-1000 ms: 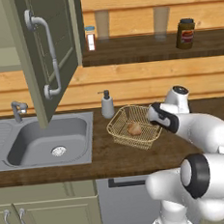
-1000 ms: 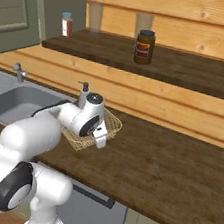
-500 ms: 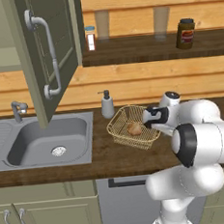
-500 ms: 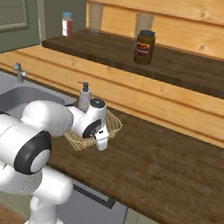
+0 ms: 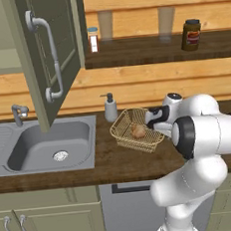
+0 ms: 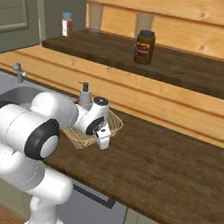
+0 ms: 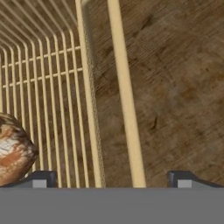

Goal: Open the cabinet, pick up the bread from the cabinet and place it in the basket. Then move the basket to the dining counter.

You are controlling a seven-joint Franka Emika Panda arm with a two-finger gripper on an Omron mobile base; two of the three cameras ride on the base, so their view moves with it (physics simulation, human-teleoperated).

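With the sage-green panelled cabinet [image 5: 51, 53] open and the tan-brown bun [image 5: 138, 131] in the golden wire-mesh basket [image 5: 124, 136], the tool [image 7: 113, 177], spread apart astride its rim, has yet to grip and carry it.

No legible txt; jar [image 6: 144, 47] label too blurry.

Your arm folds forward from the base, elbow bulked at 3 o'clock in the left base view, wrist reaching toward 9 o'clock. Your gripper [image 6: 102, 139] points down, jaws spread wide, the basket's rim between them. In the hand view your fingertips [image 7: 41, 178] sit at 6 o'clock, well apart.
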